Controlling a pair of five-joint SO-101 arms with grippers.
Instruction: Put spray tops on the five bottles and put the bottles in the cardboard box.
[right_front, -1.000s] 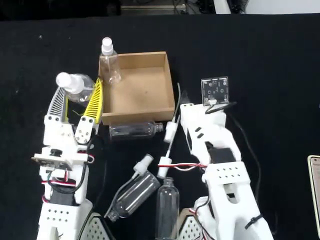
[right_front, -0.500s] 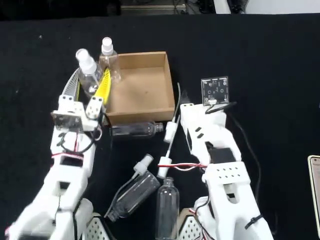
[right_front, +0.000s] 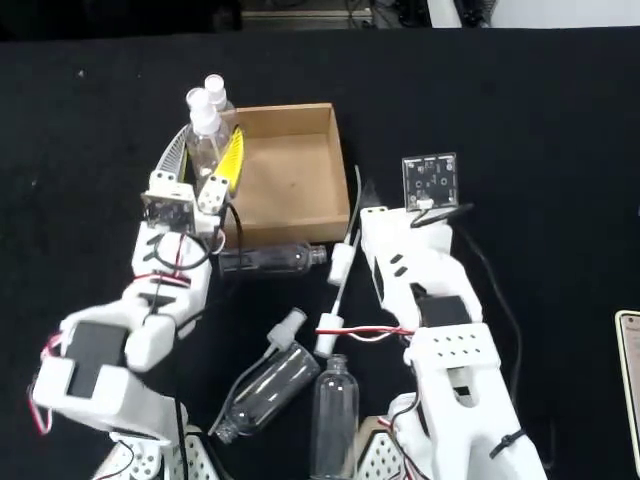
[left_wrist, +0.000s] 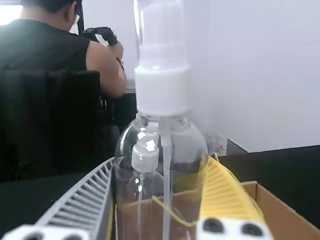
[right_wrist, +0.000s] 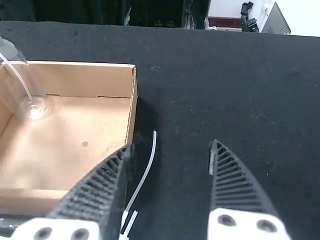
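Observation:
My left gripper (right_front: 209, 140) is shut on a clear bottle (right_front: 205, 148) with a white spray top (right_front: 201, 104), held upright over the left wall of the cardboard box (right_front: 300, 222). In the left wrist view the held bottle (left_wrist: 160, 165) stands between the grey and yellow fingers (left_wrist: 227, 192). Just behind it, a second capped bottle (right_front: 216, 90) stands in the box's far left corner. My right gripper (right_wrist: 170, 148) is open over the black table beside the box's right wall (right_wrist: 133, 100), with a loose spray-top tube (right_wrist: 145, 172) under it.
An uncapped bottle (right_front: 270, 260) lies in front of the box. Two more uncapped bottles (right_front: 268, 385) (right_front: 335, 405) lie near the arm bases. Loose spray tops (right_front: 343, 262) (right_front: 285, 330) (right_front: 328, 330) lie between them. My right wrist camera's board (right_front: 430, 180) is right of the box.
My left arm has swung right and forward with the capped bottle, from left of the box to over its left wall. The right arm has stayed still.

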